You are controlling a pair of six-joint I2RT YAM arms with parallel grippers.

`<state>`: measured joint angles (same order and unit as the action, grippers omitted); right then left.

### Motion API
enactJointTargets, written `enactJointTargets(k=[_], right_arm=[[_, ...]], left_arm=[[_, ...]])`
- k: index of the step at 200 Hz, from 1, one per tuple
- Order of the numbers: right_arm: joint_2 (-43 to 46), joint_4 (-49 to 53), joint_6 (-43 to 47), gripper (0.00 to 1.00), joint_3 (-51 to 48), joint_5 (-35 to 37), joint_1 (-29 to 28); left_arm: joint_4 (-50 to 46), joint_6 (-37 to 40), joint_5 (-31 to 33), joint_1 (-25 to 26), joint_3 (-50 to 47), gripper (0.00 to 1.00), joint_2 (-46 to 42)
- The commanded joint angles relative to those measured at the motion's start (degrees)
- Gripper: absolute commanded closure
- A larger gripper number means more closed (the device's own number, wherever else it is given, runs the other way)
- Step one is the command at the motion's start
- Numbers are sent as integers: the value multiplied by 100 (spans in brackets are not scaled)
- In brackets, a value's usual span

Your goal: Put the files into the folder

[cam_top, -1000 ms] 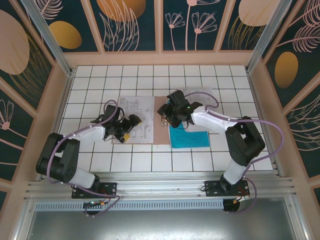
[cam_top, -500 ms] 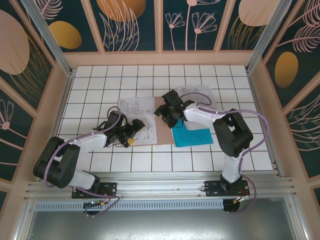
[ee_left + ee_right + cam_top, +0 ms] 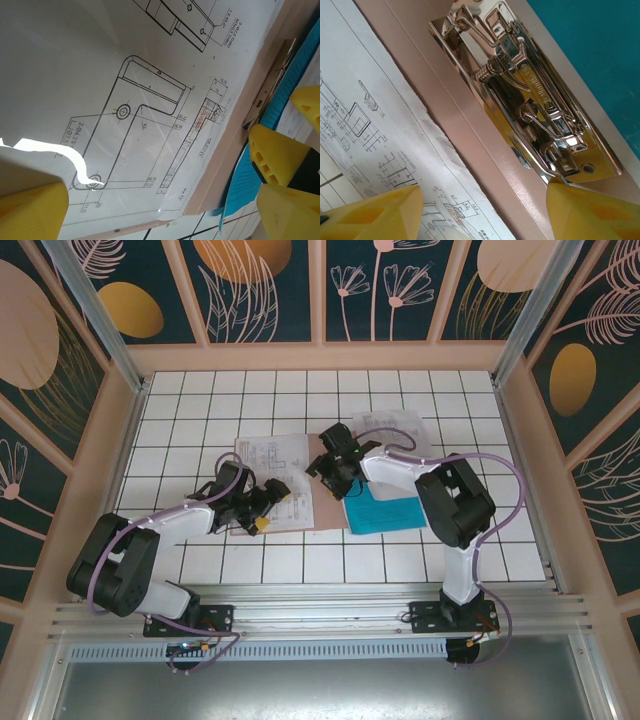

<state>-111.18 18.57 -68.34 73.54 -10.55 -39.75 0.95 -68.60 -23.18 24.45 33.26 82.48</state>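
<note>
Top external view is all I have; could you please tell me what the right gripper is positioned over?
Observer: Its wrist camera shows the right gripper open, straddling the metal clip on the folder.
Operator: Does either fingertip meet that clip?
Observer: One fingertip sits right at the clip's near end; the other is apart from it, over the printed sheet.
Operator: And the left gripper?
Observer: The left gripper is open above a bracket drawing on a printed sheet.
</note>
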Motion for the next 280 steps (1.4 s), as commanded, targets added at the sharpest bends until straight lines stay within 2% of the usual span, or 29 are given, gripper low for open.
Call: enactJointTargets(k=[1,70,160,203,236,280], right_arm=[[-165,217,-35,33,222,111,-41],[-378,477,107,33,376,426,-119],[-987,1480,367,33,467,1546,-143],[-1290,1704,401,33,385,1708,-88],[-1117,1498,310,34,113,1657,-50],[-714,1622,400,34,433,1886,-72]], left_arm=[[-451,109,104,34,54,3,8],[-455,118,121,32,32,3,-8],[-908,123,427,27,-101,4,-220],[-1000,52,525,22,-205,4,-234],[-1026,57,538,27,-188,4,-228],[-1044,48,551,25,-179,4,-234]])
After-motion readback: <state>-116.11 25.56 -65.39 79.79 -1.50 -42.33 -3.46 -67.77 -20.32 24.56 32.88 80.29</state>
